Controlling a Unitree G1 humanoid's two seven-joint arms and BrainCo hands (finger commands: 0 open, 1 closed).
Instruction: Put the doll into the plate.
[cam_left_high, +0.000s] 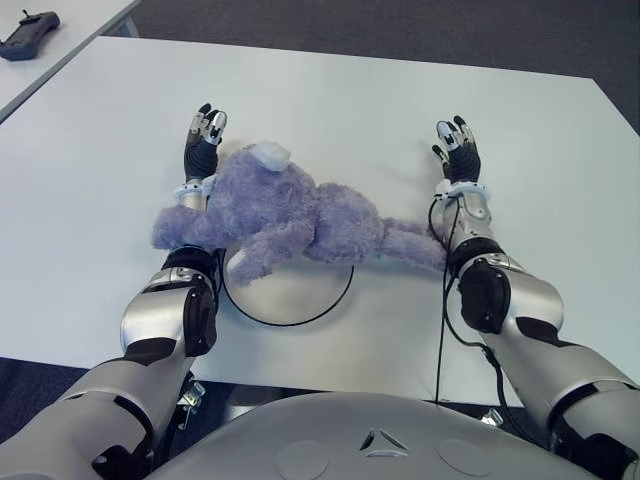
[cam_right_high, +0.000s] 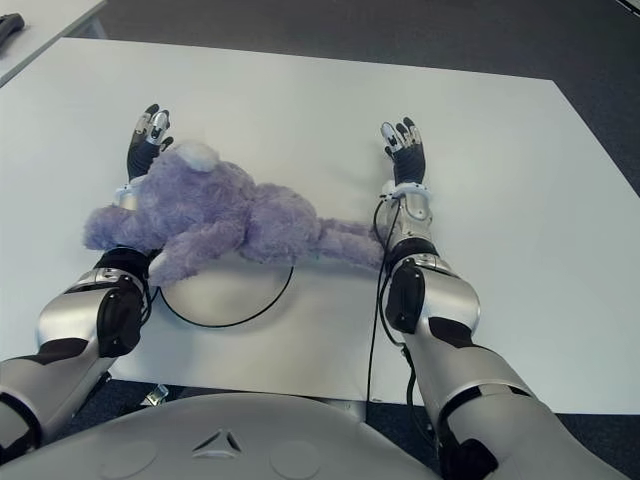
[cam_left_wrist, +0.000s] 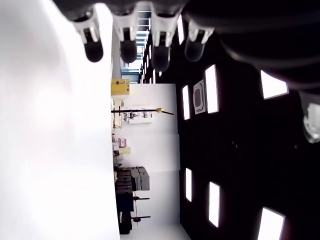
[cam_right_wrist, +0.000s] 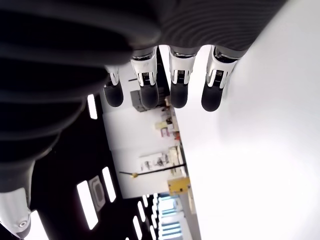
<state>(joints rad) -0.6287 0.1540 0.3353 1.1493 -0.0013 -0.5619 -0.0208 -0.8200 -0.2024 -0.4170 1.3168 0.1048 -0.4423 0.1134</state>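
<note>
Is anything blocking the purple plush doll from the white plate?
Nothing visible does. The purple plush doll already lies across the far part of the white, dark-rimmed plate. The left hand and right hand are open, beyond it.

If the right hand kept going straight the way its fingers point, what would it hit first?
Nothing, it seems. The right hand points away from the robot over bare white table; the way looks free to the far edge. The doll lies beside its forearm, off that line.

Purple plush doll (cam_left_high: 290, 215) sprawled across white plate (cam_left_high: 300, 295), partly overhanging
</note>
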